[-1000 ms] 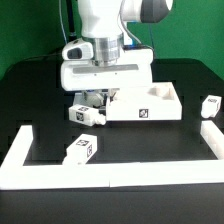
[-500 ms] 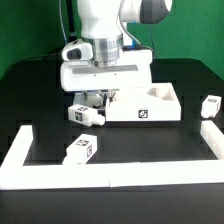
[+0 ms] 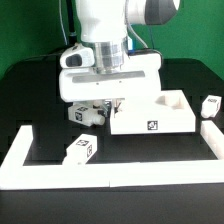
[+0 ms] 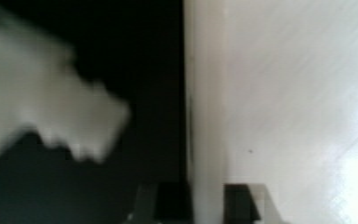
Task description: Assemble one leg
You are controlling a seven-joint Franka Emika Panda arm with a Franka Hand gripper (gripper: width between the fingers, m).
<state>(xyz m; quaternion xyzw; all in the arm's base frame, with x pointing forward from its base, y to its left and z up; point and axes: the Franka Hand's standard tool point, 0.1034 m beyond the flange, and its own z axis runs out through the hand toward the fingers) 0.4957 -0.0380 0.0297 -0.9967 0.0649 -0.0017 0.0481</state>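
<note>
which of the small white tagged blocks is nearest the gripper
The small white tagged leg right beside the gripper; the other two sit farther off, one by the white front rail, one at the exterior view's far right.

The black table point(image 3: 30, 90) carried a white rail point(image 3: 110, 176) that ran along its near edge and up both sides. At the rail's open end the gripper held a large white panel point(image 3: 150, 122) with a raised rim. There were also a front leg point(image 3: 82, 149) near the rail, a middle leg point(image 3: 85, 115) just beside the panel, and a right-hand leg point(image 3: 211, 107) by the rail's far end.
</note>
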